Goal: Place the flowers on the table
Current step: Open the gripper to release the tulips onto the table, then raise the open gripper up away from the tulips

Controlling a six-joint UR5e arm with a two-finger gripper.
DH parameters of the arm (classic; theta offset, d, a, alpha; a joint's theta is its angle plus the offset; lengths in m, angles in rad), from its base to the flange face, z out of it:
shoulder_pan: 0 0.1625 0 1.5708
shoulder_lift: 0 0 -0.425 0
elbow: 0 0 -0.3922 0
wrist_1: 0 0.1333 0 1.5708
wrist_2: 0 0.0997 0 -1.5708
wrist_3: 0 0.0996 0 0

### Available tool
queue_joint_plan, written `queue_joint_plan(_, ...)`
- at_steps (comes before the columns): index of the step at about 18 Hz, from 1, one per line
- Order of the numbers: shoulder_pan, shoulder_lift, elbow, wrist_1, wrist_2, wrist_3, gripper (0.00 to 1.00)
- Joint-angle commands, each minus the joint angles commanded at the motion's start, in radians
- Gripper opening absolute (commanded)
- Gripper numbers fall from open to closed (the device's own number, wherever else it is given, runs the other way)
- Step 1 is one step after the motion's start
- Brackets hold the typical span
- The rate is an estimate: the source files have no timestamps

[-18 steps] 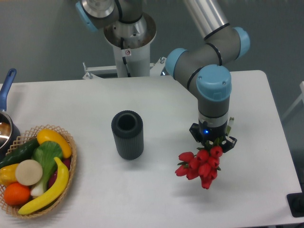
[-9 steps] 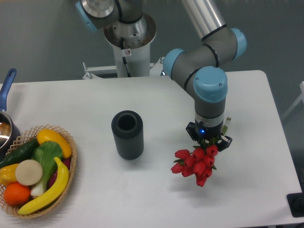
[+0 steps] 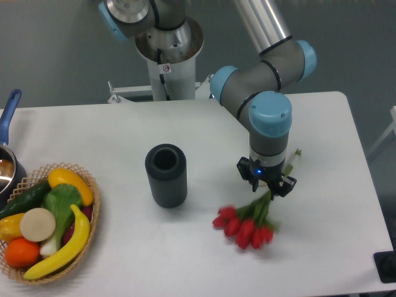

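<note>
- Fixed camera, the only view: the gripper [image 3: 267,184] points straight down over the right half of the table [image 3: 204,130], roughly midway between the far and near edges; a small blue light glows on its body
- Its two fingers have just let go of the green stems of the flowers [image 3: 245,226]; one stem end pokes out past the wrist toward the far right corner
- The flowers are dropping, slanted, the red buds fanned out lower and toward the near edge, left of the gripper; the buds look a little blurred, and whether they touch the white tabletop cannot be told from this angle
- The arm [image 3: 270,117] comes in from the far edge, its grey links and light blue joint caps folded above the gripper; its base column stands beyond the far edge, near the middle
- A dark ribbed vase [image 3: 166,175] stands upright near the centre of the worktop, its mouth open to the camera, well apart from the flowers and to their left
- A wicker basket [image 3: 90,218] sits at the near left corner, filled with colourful fruit and vegetables; just beyond it, at the left edge, part of a pot with a blue handle [image 3: 8,114] shows
</note>
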State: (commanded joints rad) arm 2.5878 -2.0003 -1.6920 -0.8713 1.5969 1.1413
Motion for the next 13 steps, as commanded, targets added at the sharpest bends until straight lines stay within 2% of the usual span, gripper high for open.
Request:
queue_joint_plan(3,0.0,0.002,0.003,0.0,0.0,0.002,0.81)
queue_joint_plan(5,0.002,0.003,0.006,0.0,-0.002,0.002,1.0)
queue_joint_plan(13,0.04,0.014,0.063,0.005,-0.014,-0.012,1.0)
